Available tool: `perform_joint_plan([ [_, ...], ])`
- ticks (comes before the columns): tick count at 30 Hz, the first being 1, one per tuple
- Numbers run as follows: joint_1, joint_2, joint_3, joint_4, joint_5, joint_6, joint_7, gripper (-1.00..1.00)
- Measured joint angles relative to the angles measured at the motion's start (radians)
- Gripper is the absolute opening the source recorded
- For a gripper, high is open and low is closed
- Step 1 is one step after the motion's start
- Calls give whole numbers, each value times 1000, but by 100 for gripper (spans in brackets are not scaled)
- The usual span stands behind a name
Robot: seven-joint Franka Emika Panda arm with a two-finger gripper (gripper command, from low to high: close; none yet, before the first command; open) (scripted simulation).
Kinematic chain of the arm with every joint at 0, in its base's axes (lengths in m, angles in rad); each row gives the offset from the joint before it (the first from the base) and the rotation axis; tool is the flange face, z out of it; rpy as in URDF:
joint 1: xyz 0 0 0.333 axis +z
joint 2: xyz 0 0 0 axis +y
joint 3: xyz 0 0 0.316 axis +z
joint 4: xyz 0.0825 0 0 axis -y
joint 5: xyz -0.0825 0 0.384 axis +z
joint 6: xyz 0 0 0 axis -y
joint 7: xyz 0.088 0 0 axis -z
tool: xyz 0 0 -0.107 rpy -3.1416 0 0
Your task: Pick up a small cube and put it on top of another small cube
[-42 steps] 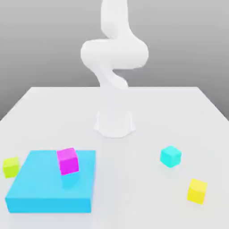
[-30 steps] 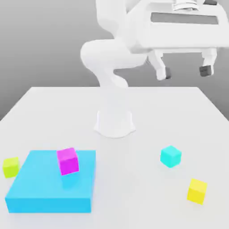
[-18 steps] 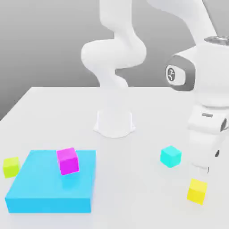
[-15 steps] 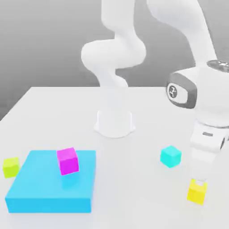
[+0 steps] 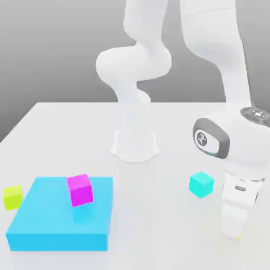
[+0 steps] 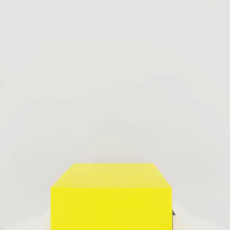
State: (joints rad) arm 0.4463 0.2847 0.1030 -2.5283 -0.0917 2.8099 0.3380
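Clenched by the hand (image 5: 232, 233) on opposite sides: the yellow cube (image 6: 111, 206), low over the desk (image 5: 158, 211) at the exterior view's near right — presumably to leave its underside free for stacking. Now to lift straight, then perhaps lower squarely onto the cyan cube (image 5: 201, 184), farther and to the left.

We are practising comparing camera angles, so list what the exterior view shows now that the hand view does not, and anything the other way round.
Only the exterior view: the cyan cube, the magenta cube on the blue block, and the lime cube beside it.
Only the hand view: two broad faces of the yellow cube.
Both: the yellow cube, the gripper and the pale tabletop.
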Motion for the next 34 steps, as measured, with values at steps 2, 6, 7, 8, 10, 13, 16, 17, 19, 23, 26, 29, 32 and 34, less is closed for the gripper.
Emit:
perform_joint_plan([
  [2,-23,-57,-5,-12,24,-44,-32,-100],
  [6,-155,-95,-96,-22,50,-71,-151,-100],
  [7,-187,-102,-119,-25,55,-76,-180,-100],
  [8,-219,-109,-141,-28,61,-80,-208,-100],
  [10,-280,-123,-187,-33,71,-89,-264,-100],
  [13,-373,-144,-255,-43,85,-101,-347,-100],
  [16,-466,-165,-331,-53,100,-113,-432,-100],
  [17,-500,-172,-358,-56,105,-118,-462,-100],
  [19,-578,-187,-415,-62,115,-127,-524,-100],
  [23,-819,-213,-547,-60,144,-158,-692,-100],
  [26,-870,-165,-546,-52,209,-123,-786,-100],
  [29,-907,-80,-495,-43,301,-55,-858,-100],
  [32,-938,-26,-454,-38,358,-12,-901,100],
  [34,-938,-26,-454,-38,358,-12,-901,100],
])
